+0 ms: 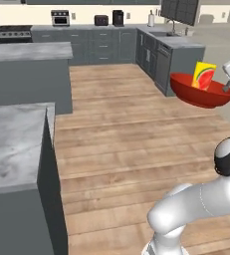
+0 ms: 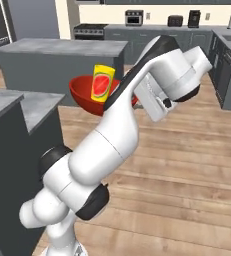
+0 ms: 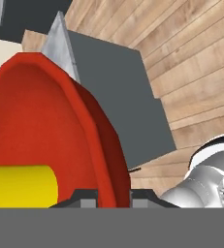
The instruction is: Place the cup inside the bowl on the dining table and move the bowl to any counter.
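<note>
Bowl (image 1: 202, 95), glossy red, hangs in the air over the wooden floor (image 1: 121, 144) at right of centre in the left base view, clear of any tabletop. Cup (image 1: 203, 75), yellow with its red mark, stands inside it, leaning a little against the wall. Pincer (image 3: 113, 197) is clenched on the bowl rim, one tip inside and one outside, seen at the bottom of the hand view. Judgement: cup step is done; the carry to the counter is in hand. To do it well, keep the rim level so the cup does not tip out, move slowly since the hold is on one edge only, and bring the bowl down flat on the marble. Island counter (image 2: 62, 47) lies behind the bowl, upper left of the right base view.
</note>
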